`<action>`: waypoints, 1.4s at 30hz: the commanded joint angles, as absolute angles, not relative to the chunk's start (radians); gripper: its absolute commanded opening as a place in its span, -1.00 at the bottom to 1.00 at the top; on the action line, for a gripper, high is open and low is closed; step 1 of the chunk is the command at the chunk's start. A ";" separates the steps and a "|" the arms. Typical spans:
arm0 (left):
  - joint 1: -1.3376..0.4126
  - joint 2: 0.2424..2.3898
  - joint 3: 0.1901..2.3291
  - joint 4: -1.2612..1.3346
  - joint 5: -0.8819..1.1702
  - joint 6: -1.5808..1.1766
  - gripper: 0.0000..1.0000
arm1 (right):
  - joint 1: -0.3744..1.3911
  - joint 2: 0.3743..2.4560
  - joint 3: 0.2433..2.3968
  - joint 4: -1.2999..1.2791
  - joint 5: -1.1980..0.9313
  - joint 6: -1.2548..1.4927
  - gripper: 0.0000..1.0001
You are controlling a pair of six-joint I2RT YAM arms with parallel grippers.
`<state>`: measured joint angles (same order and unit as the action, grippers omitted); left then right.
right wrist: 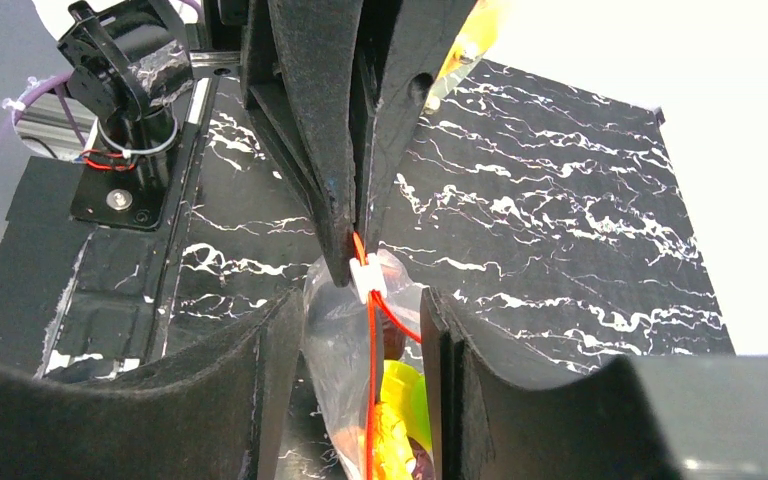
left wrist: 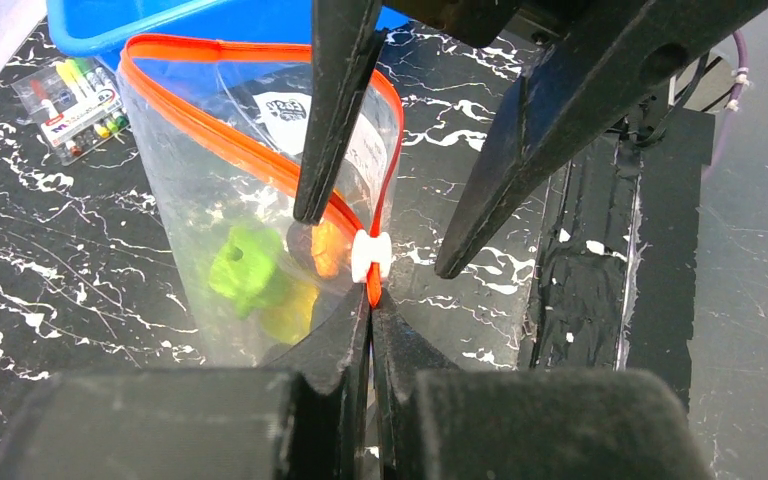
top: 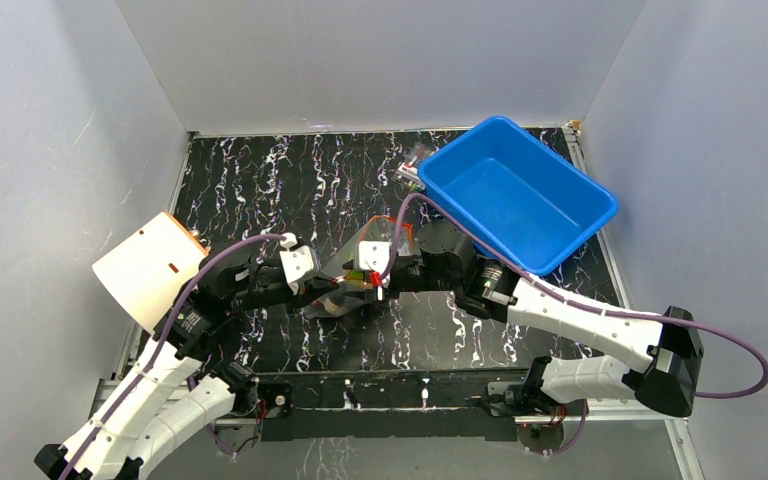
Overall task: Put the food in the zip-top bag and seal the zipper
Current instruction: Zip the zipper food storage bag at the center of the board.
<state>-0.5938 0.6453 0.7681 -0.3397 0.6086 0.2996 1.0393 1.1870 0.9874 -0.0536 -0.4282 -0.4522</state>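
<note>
The left pincer (left wrist: 370,310) pinches the zipper (right wrist: 371,380); right pincer (right wrist: 362,310) gapes astride the bag (left wrist: 200,200), seemingly loose.

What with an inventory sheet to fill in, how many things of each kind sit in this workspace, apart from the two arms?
Blue bin: 1
Zip-top bag, with toy food inside that overlaps too much to count: 1
Packet of markers: 1
White-and-orange panel: 1
Total: 4
</note>
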 commanded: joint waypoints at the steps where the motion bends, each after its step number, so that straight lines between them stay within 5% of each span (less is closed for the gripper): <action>1: -0.593 0.641 0.781 -0.324 0.658 0.310 -1.00 | 1.038 1.212 1.054 -0.001 -0.481 -0.509 -0.13; 8: -0.593 0.636 0.775 -0.323 0.656 0.310 -1.00 | 1.039 1.253 1.061 0.020 -0.513 -0.515 -0.24; 13: -0.593 0.632 0.770 -0.329 0.652 0.315 -1.00 | 1.039 1.251 1.048 0.046 -0.525 -0.514 -0.66; 20: -0.594 0.624 0.778 -0.362 0.637 0.344 -1.00 | 1.038 1.215 1.002 0.076 -0.477 -0.501 -1.00; 42: -0.593 0.582 0.798 -0.417 0.632 0.384 -1.00 | 0.987 1.132 0.939 -0.061 -0.356 -0.517 -1.00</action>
